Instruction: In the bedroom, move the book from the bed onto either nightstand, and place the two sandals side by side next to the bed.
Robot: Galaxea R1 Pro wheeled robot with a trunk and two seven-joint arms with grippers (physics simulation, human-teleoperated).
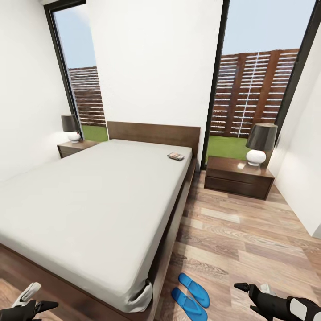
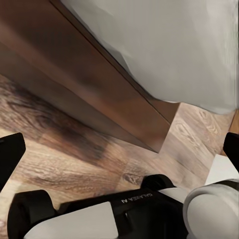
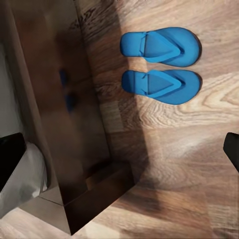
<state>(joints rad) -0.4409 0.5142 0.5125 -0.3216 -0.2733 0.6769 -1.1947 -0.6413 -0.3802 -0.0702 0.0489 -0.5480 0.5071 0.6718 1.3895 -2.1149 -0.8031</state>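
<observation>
The book [image 1: 175,156] lies on the grey mattress near the headboard, at the right side of the bed [image 1: 89,196]. Two blue sandals [image 1: 194,289] [image 1: 188,305] lie side by side on the wood floor beside the bed's near right corner; the right wrist view shows them as well [image 3: 162,46] [image 3: 162,83]. A nightstand [image 1: 238,177] stands right of the bed, another [image 1: 73,147] at its far left. My left gripper [image 1: 42,298] is open low by the bed's foot. My right gripper [image 1: 252,288] hangs open over the floor, right of the sandals, holding nothing.
Each nightstand carries a lamp [image 1: 260,143] [image 1: 71,127]. Tall dark-framed windows flank the white wall behind the headboard. A strip of wood floor [image 1: 240,240] runs between the bed and the right wall. The bed frame [image 2: 99,89] is close in front of my left gripper.
</observation>
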